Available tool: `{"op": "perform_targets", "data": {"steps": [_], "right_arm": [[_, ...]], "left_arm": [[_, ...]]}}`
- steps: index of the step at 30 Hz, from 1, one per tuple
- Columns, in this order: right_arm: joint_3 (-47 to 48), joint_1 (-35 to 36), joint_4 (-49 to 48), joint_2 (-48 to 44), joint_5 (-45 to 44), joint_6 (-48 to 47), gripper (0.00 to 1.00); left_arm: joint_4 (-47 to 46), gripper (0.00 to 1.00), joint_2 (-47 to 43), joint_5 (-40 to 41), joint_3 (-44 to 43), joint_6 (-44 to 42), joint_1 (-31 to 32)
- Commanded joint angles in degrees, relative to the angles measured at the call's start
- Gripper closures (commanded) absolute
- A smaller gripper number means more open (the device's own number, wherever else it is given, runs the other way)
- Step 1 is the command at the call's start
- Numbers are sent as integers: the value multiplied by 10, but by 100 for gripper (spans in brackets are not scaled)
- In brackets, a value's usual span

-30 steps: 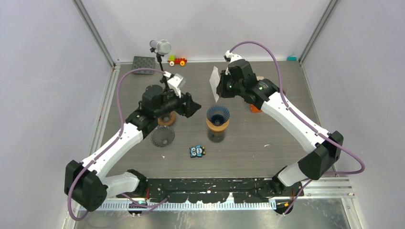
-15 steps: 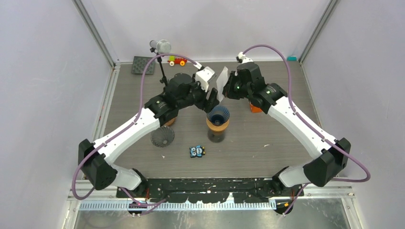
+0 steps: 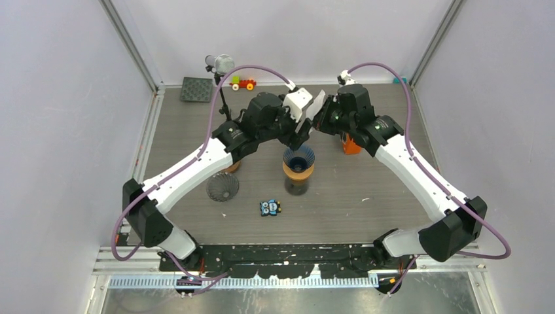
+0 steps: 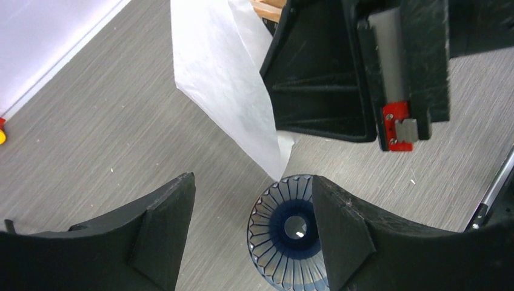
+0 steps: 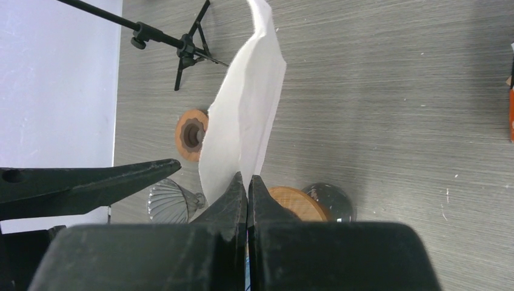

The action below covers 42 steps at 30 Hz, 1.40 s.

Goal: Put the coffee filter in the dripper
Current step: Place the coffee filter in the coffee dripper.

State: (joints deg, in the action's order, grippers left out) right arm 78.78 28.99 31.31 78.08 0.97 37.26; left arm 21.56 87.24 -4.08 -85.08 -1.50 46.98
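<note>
Left gripper (image 4: 253,179): jaws wide apart, holding nothing, poised above the dripper.
Dripper (image 3: 298,157): dark blue ribbed cone, upright on a wood-collared glass carafe (image 3: 297,185), mid-table, nothing inside.
Coffee filter (image 4: 224,79): white paper, folded flat, held in the air at 1 o'clock from the dripper, lower tip near its rim.
Right gripper (image 5: 247,182): pinched closed on the filter's edge.
Handling: likely featherlight, limp and easily creased; best taken gently at a free edge to spread it open.
</note>
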Motion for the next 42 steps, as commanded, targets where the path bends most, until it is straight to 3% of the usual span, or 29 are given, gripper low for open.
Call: {"op": "perform_targets", "data": {"steps": [1, 22, 42], "right_arm": [[1, -8, -27, -25, 18, 14, 100], [-14, -15, -40, -39, 44, 18, 100], [-14, -15, -38, -33, 33, -1, 99]], "left_arm": [[15, 28, 11, 8, -51, -14, 6], [18, 30, 43, 63, -97, -61, 12], [25, 26, 16, -10, -93, -63, 12]]}}
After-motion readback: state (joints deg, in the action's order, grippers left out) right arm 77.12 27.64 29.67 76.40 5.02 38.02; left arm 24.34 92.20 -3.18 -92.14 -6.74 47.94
